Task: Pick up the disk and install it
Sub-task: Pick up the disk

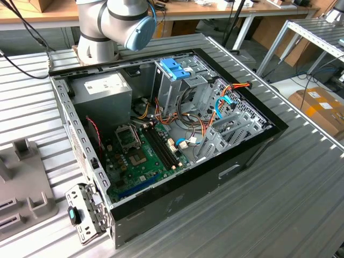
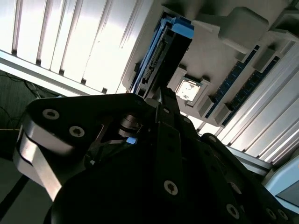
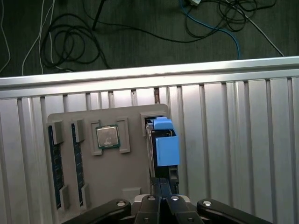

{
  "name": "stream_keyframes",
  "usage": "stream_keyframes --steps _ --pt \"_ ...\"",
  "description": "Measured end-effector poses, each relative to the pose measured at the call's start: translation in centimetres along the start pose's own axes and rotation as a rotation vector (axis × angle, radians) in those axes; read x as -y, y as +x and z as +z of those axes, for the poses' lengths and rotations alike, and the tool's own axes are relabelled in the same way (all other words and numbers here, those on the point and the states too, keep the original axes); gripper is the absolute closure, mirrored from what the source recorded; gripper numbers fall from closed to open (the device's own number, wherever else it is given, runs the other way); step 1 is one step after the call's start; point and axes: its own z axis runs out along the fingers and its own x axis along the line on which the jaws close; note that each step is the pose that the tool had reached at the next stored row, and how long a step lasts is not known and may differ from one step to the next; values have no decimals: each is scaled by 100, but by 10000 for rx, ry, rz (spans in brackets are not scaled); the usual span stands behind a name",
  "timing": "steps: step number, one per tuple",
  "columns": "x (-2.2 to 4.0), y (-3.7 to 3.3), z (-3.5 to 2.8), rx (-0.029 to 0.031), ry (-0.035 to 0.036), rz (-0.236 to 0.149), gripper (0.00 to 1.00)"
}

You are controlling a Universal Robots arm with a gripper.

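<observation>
Disk (image 3: 166, 149) stands on edge in 1 slot of the grey tray (image 3: 131, 172), beside the processor chip (image 3: 107, 136). Gripper (image 3: 161, 182) sits at the disk's near end. Its fingers (image 3: 165, 189) are pressed together with 1 thin seam between them, and they hold nothing visible.

An open computer case (image 1: 231, 172) lies on the ribbed metal table (image 1: 301, 204), with its green motherboard (image 1: 140, 156) facing up near a grey power-supply box (image 1: 105, 91); a blue handle (image 1: 174, 68) tops the metal cage (image 1: 166, 94), and the robot arm (image 1: 115, 21) stands beyond the case
</observation>
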Motion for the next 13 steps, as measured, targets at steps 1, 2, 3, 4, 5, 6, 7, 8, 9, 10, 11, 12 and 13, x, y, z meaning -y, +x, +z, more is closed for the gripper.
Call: stream_keyframes --steps 1,2,3,4,5,6,7,8,9,10,11,12,13 --pt "-1 -6 3 1 1 0 89" --pt "-1 -16 11 1 1 -1 89" --pt "-2 -22 19 1 2 0 89" --pt "-2 -26 26 1 2 0 89" --pt "-2 -28 30 1 1 -1 89" --pt "-3 -31 32 0 0 -1 89" --pt "-3 -33 33 0 1 -1 89" --pt "-3 -33 33 0 0 -1 89" --pt "-3 -33 33 0 -1 -1 89" --pt "-3 -34 33 0 0 0 89" --pt "-4 -41 35 0 0 0 89" --pt "-4 -48 35 0 0 -1 89" --pt "-4 -48 36 1 0 0 89"
